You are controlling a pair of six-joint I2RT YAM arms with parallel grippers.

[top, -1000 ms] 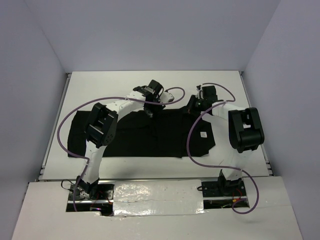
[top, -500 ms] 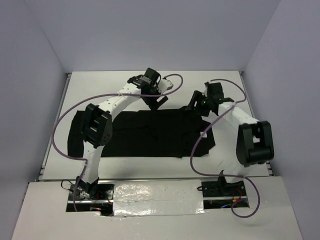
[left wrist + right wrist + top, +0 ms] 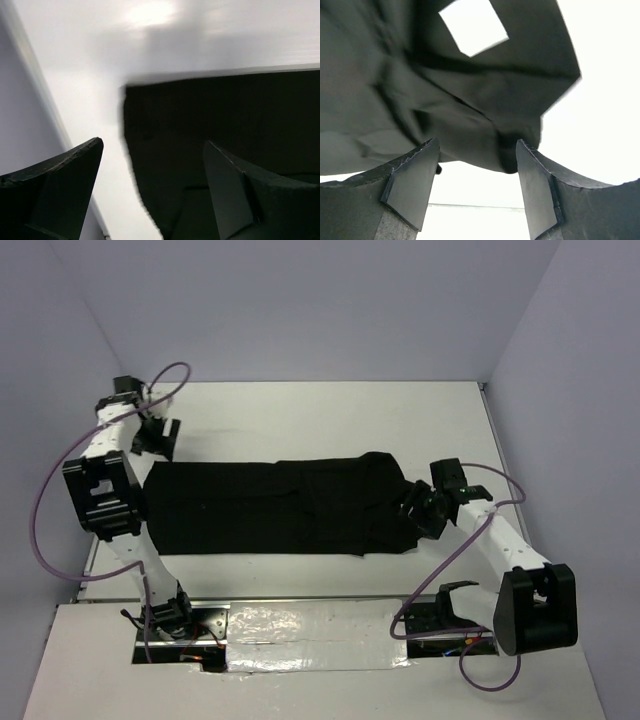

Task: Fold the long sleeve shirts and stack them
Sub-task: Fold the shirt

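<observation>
1. Closest in, both arm bases sit along a shiny crinkled strip (image 3: 310, 625) at the front edge of the white surface (image 3: 300, 420).
2. Low on the right, the right arm's bulky elbow hangs over the front edge. A purple cable (image 3: 440, 575) loops from its base up toward the wrist.
3. Follow that arm in and there's the right tool (image 3: 418, 508), down at the right end of the long sleeve shirt (image 3: 280, 508).
4. From the right wrist, its fingers (image 3: 412, 187) stand wide apart with nothing clamped. Rumpled black fabric lies just ahead of the tips, and bare surface shows through the gap.
5. Beyond those fingers, a white square tag (image 3: 473, 26) sits plainly on the black cloth.
6. The shirt itself stretches as one long black band across the middle of the surface. It runs left to right and lies mostly flat, bunched up only at that right end.
7. Far left now: the left tool (image 3: 155, 435) is over the bare surface just past the shirt's far-left corner, close to the surface's left edge.
8. The left wrist view is blurred, but its fingers (image 3: 65, 192) are clearly spread and hold nothing. The shirt's corner and white surface lie below them.
</observation>
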